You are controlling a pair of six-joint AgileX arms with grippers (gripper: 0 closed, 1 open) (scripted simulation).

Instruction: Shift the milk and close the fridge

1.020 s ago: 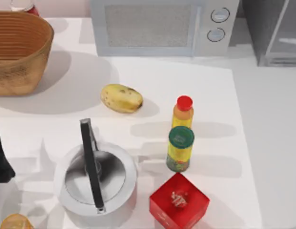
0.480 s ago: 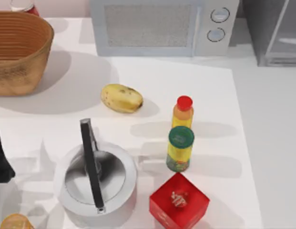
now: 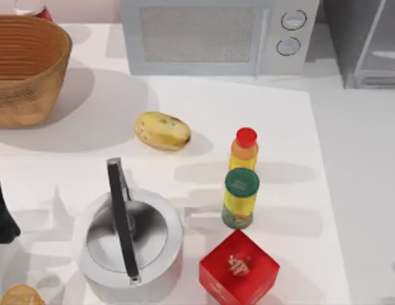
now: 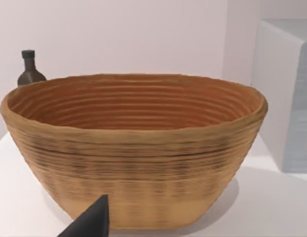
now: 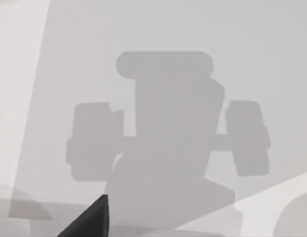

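Observation:
The milk is out of view. The fridge [image 3: 367, 44], a grey cabinet with a pale-framed door, stands partly in view at the table's far right corner, its door angled open. My left arm [image 3: 1, 213] is a dark shape at the table's left edge. A dark tip of my left gripper [image 4: 91, 223] points at the woven basket [image 4: 133, 148]. A dark tip of my right gripper [image 5: 91, 220] hangs over bare pale table, where the gripper's shadow [image 5: 168, 133] falls.
The grey microwave [image 3: 210, 35] sits at the back and the basket [image 3: 25, 67] at the back left. A potato [image 3: 161, 131], red-capped yellow bottle [image 3: 245, 149], green-lidded can [image 3: 240, 198], red cube [image 3: 238, 267] and handled pot [image 3: 128, 235] crowd the middle. A dark bottle [image 4: 29, 69] stands behind the basket.
A faint shadow has crept in at the top view's lower right edge. The left arm and the objects on the table have not moved.

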